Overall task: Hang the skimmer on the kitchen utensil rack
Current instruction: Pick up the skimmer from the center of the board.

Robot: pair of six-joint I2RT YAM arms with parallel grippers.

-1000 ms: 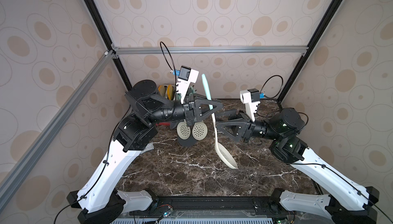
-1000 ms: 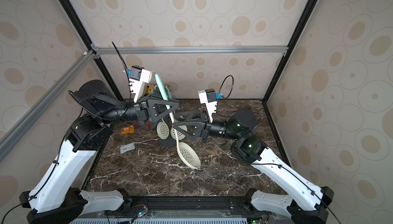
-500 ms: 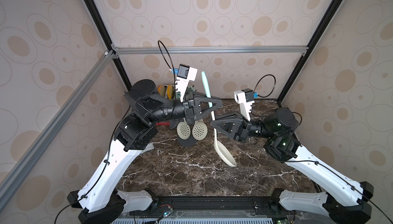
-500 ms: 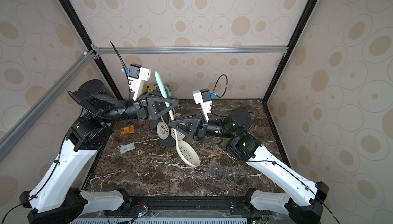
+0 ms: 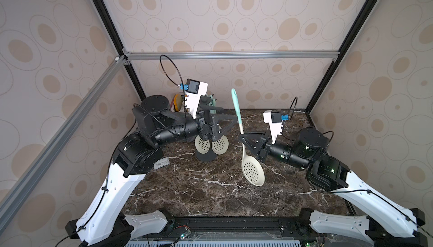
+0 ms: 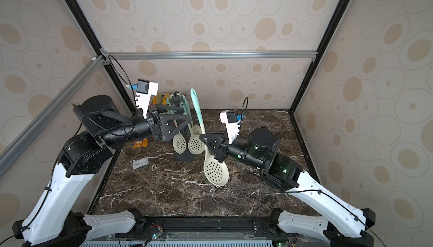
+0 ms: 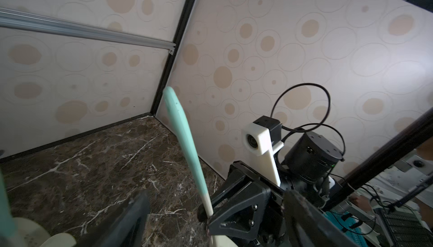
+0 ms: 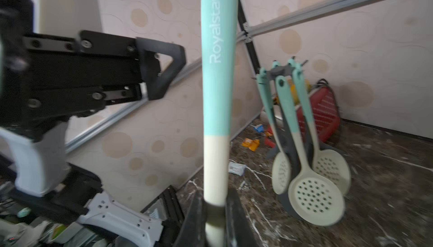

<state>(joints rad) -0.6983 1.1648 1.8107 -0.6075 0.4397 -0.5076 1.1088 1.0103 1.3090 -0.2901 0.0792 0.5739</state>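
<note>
The skimmer (image 5: 253, 172) has a mint handle (image 8: 218, 70) and a cream perforated bowl (image 6: 215, 169). It hangs nearly upright above the marble table. My right gripper (image 5: 242, 139) (image 8: 215, 207) is shut on the cream lower stretch of its handle. My left gripper (image 5: 228, 114) (image 7: 216, 194) stands open just left of the mint handle (image 7: 185, 140), touching nothing. The kitchen utensil rack (image 6: 177, 100) stands at the back left, behind the left gripper, on its round base (image 5: 206, 156). Three like skimmers hang from its hooks (image 8: 281, 70).
A red basket (image 8: 323, 114) and yellow items sit in the back left corner behind the rack. Small orange packets (image 6: 140, 143) and a white label (image 5: 161, 163) lie on the table by the left wall. Both arms meet over the table's middle.
My right gripper closed on the skimmer's lower handle, then my left gripper opened and let go of it. The skimmer now hangs from the right gripper alone, shifted slightly right.
</note>
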